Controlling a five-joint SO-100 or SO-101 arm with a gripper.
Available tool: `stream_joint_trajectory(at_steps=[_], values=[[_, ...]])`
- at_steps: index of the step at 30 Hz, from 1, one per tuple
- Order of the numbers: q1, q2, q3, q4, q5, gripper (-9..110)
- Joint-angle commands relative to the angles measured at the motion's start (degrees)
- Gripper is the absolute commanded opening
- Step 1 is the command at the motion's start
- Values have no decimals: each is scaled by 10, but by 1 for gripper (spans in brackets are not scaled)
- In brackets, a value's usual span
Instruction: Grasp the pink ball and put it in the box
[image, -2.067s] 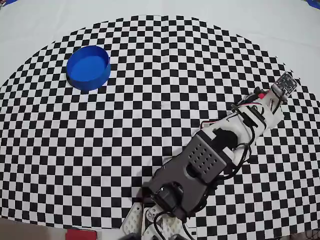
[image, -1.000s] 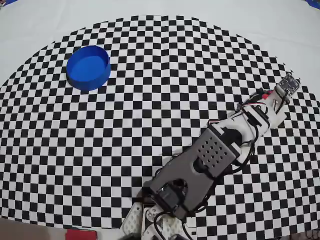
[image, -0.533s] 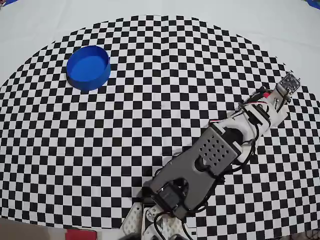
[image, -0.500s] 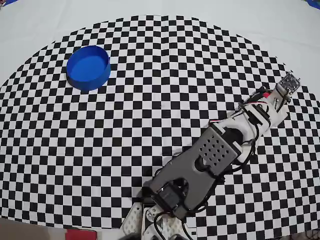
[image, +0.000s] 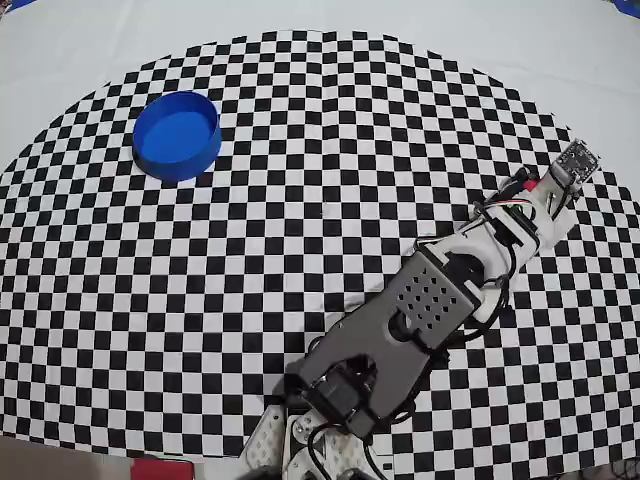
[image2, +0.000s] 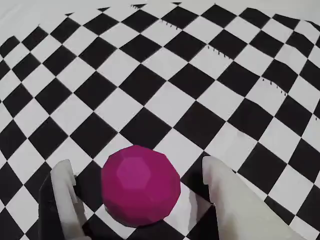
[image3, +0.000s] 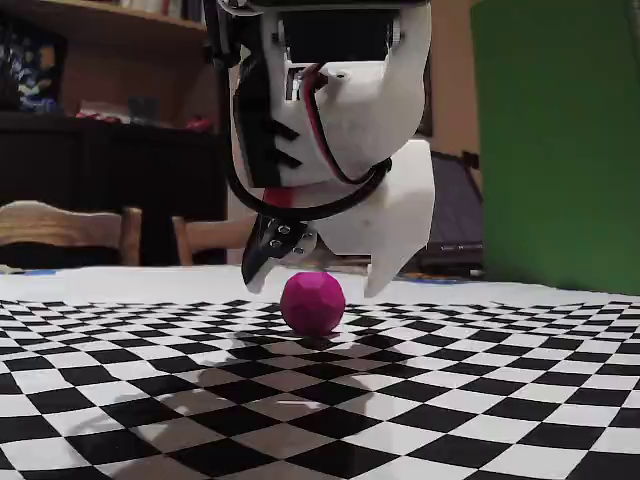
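The pink ball (image2: 141, 186) lies on the checkered cloth between my gripper's (image2: 136, 167) two white fingers, with a gap on each side. The gripper is open. In the fixed view the ball (image3: 312, 303) rests on the cloth and the gripper (image3: 317, 288) hangs over it, its fingertips level with the ball's upper part. In the overhead view the gripper (image: 560, 180) is at the right edge of the checkered area and covers the ball. The blue box (image: 178, 135) stands far off at the upper left, with nothing in it.
The arm's base (image: 340, 420) sits at the bottom centre of the overhead view. A green panel (image3: 555, 140) stands at the right in the fixed view, with a chair (image3: 60, 230) and dark shelves behind the table. White cloth (image: 320, 20) borders the checkered pattern.
Over two seconds the arm has stretched a little further toward the right edge of the checkered area. The box has not moved.
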Motion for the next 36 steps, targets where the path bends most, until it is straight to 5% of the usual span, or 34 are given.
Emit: stream_joint_trajectory(at_steps=[1,36], values=[[-3,2,-24,4,4,30],[-4,-7,-25,6,4,29]])
